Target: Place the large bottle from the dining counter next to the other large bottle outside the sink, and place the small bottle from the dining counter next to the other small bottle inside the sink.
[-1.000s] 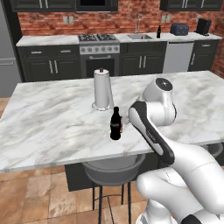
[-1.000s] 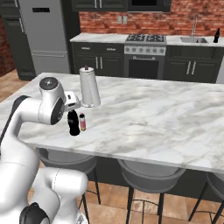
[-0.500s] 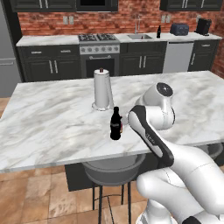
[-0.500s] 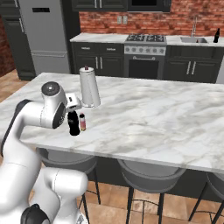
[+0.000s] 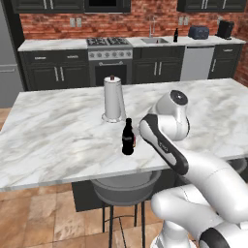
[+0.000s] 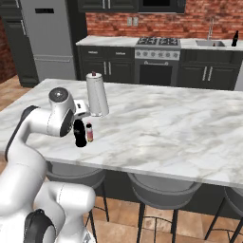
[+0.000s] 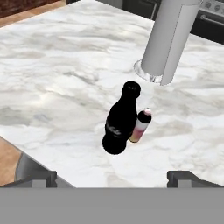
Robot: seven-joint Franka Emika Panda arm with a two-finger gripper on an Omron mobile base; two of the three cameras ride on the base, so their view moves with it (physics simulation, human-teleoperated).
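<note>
The gripper (image 7: 112, 177) hangs with jaws spread wide and empty; ahead of them, centred, the large black bottle (image 7: 120, 120) stands close beside the small pink bottle (image 7: 140, 125). Closing in on either risks toppling its neighbour.

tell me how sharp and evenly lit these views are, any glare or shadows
Hand view: crisp, no visible shadow under the tall black glossy bottle, faint sheen on the white marble counter. Left base view: slightly soft, even light. Right base view: the far black bottle by the sink is tiny, lacks detail.
</note>
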